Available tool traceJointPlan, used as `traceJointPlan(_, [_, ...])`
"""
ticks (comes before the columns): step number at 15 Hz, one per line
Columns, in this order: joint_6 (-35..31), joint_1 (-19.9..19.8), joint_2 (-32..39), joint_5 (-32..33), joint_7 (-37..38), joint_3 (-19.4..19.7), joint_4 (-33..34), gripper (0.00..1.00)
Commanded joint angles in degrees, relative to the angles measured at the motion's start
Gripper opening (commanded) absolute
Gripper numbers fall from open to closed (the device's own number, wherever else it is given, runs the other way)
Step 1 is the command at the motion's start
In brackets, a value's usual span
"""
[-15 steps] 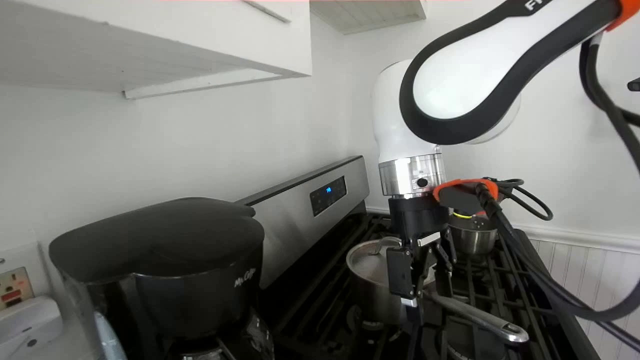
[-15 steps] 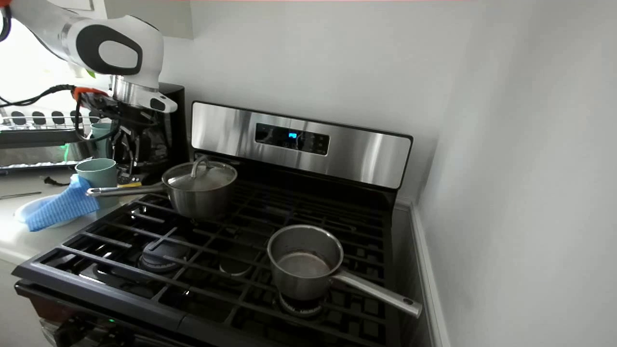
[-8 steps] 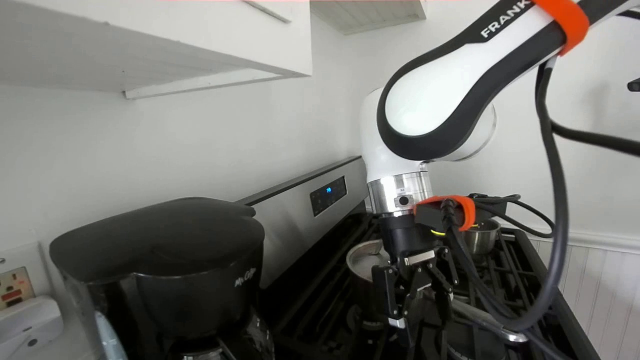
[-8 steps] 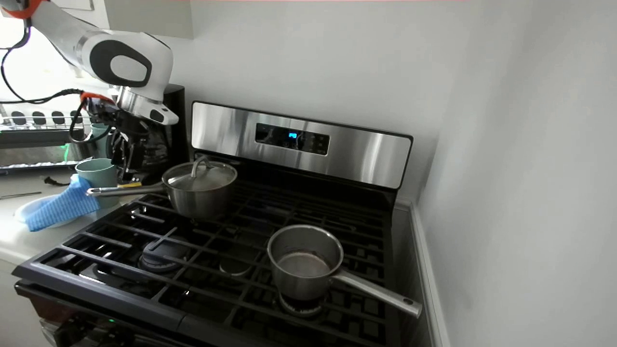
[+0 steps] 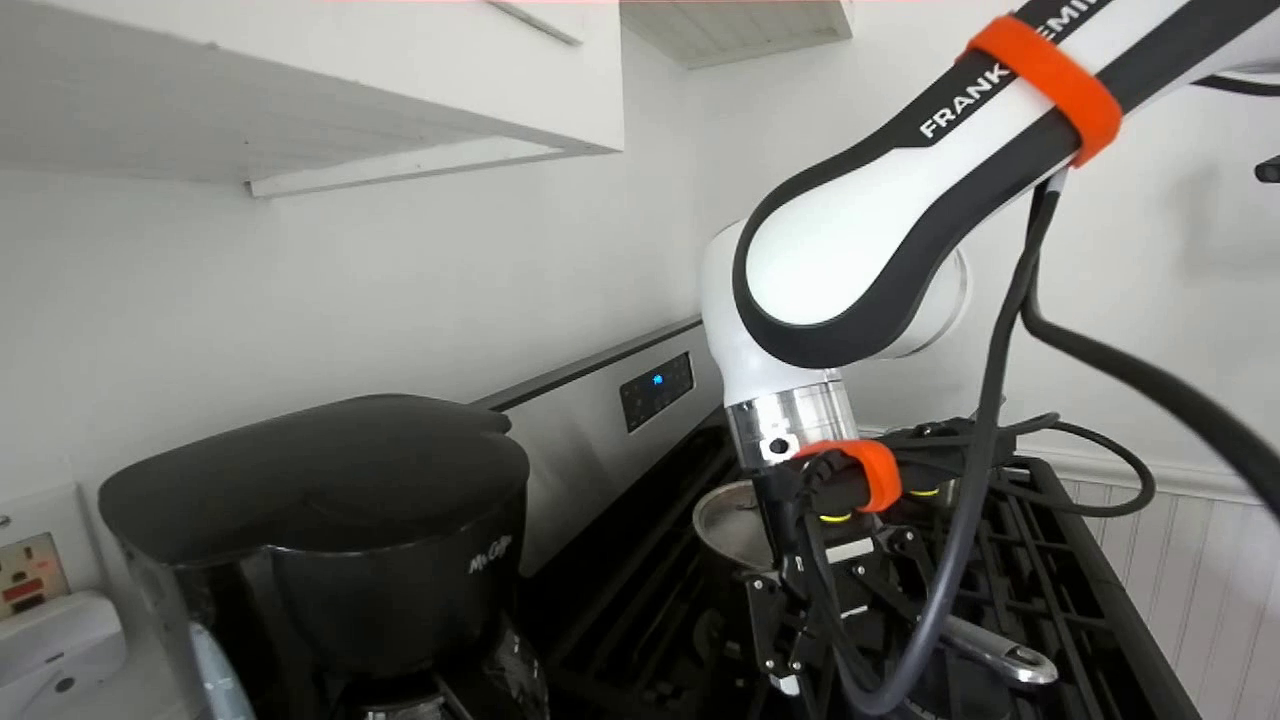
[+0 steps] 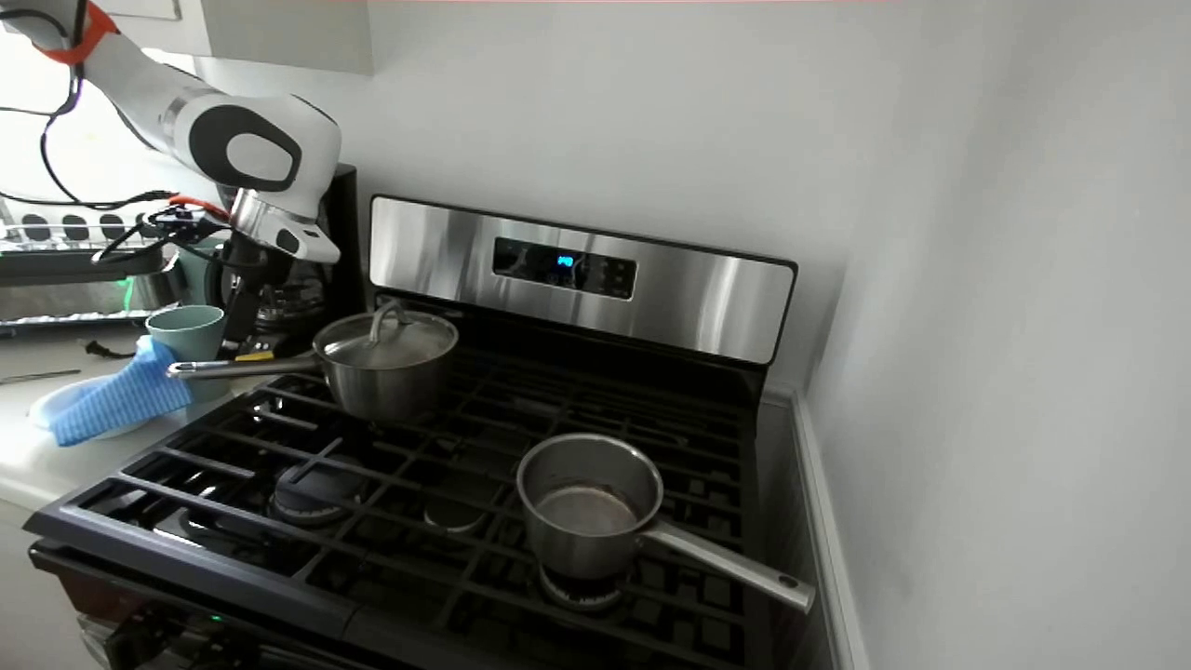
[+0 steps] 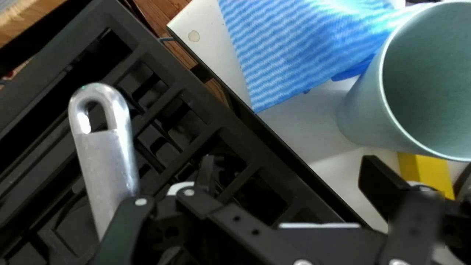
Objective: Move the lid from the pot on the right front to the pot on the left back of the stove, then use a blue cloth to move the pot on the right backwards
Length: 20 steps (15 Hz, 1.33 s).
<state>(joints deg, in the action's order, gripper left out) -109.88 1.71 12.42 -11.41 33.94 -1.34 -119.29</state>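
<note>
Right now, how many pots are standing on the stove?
2. In an exterior view, the lidded pot is at the left back and the open pot at the right front; no other seems hidden.

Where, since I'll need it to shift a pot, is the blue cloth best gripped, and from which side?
Probably pinch the blue cloth by its corner nearest the stove, coming from above: in the wrist view that corner narrows to an uncovered point, clear of the green cup, while the opposite end runs behind the cup's rim. The corner's height is unclear.
</note>
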Motion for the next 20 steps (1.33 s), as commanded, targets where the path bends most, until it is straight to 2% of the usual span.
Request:
traceJointPlan(1, [5.81, 0.99, 2.64, -1.55, 6.34, 0.71, 2.71, 1.00])
traceJointPlan(4, [11.02, 0.84, 4.20, -2.13, 8.90, 0.76, 3.88, 1.00])
traceJointPlan(6, [11.93, 0.81, 5.10, -2.27, 10.38, 1.00, 3.77, 1.00])
traceJointPlan(14, [9.25, 0.45, 8.11, -9.56, 12.09, 1.61, 2.90, 1.00])
traceJointPlan(20, [7.29, 1.55, 8.79, -10.06, 13.92, 1.61, 2.39, 1.00])
